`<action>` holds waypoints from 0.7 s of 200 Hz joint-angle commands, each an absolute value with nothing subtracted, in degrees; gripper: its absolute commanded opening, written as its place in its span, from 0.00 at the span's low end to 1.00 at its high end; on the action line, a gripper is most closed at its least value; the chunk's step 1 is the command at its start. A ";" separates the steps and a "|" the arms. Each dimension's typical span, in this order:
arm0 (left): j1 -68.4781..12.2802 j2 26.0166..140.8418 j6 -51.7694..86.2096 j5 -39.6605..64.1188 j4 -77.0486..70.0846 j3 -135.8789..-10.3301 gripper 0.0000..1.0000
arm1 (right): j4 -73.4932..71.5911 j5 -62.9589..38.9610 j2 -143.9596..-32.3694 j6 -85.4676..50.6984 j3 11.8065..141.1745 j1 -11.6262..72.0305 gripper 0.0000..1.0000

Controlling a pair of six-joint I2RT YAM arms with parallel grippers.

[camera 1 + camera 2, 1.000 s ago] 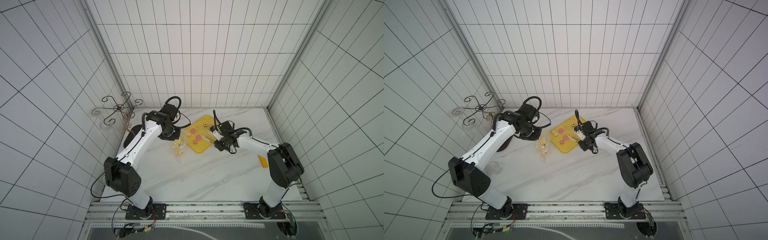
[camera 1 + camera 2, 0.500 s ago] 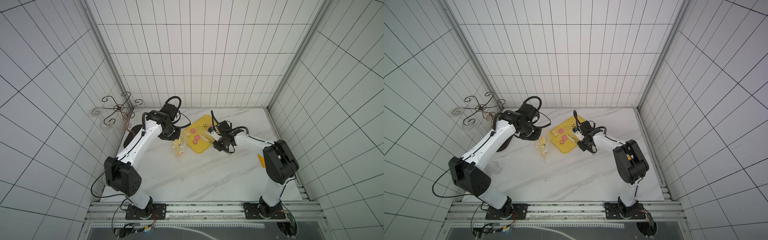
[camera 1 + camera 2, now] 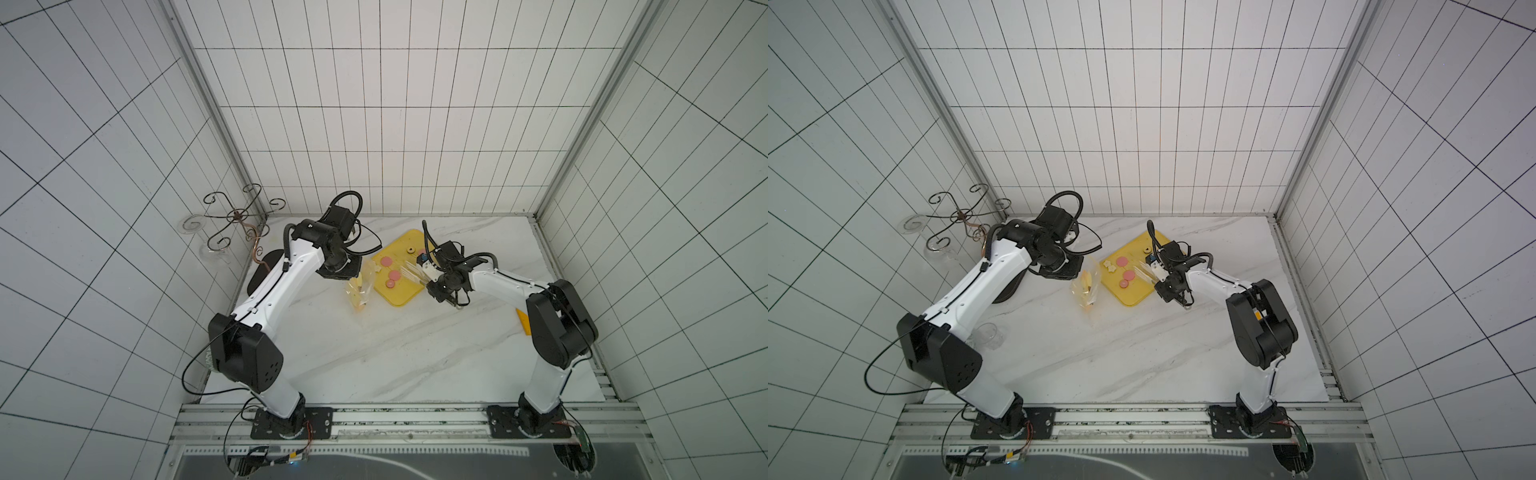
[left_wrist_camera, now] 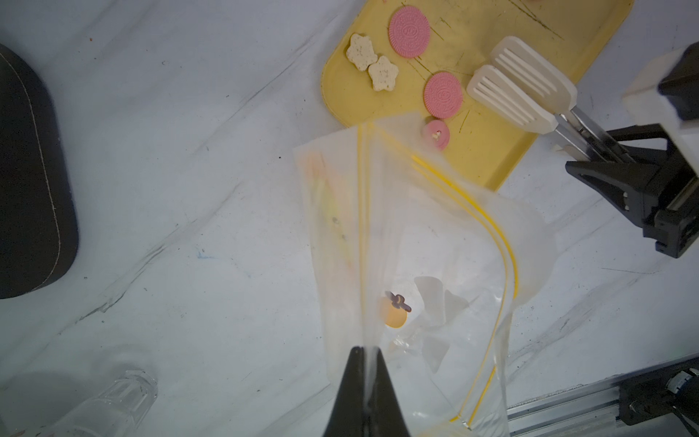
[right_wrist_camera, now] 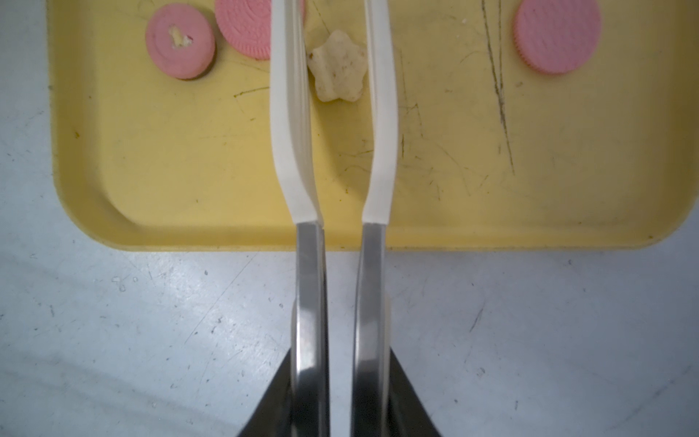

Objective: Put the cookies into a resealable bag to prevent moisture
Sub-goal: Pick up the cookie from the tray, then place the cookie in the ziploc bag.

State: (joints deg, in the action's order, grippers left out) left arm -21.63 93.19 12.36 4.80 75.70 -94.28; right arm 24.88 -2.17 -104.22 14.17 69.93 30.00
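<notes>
Left gripper [image 4: 365,352] is clamped on the limp resealable bag [image 4: 435,234] rim, at the yellow tray's [image 3: 401,297] 9 o'clock in a top view. Right gripper [image 5: 340,382] is squeezed on tongs [image 5: 310,265]. 1 star cookie [image 5: 338,68] is bracketed between their tips on the tray. It is judged light and brittle, so its edges are best pinched gently.

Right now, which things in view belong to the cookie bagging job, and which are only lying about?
For the job: pink cookies, star cookies, dark-centred cookie, resealable bag, tongs, yellow tray.
Lying about: wire stand, clear glass, dark pad, orange piece beside the right arm.
</notes>
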 commanded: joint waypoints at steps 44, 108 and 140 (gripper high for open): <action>-21.44 95.45 11.26 6.68 75.06 -96.55 0.00 | 28.80 -5.04 -91.93 12.80 75.49 30.22 0.29; -21.40 97.88 11.25 7.80 74.61 -98.51 0.00 | 30.51 -16.86 -79.11 7.44 76.41 35.67 0.27; -21.46 98.92 11.43 8.79 74.52 -99.57 0.00 | 28.86 -20.88 -77.39 3.30 76.92 42.10 0.27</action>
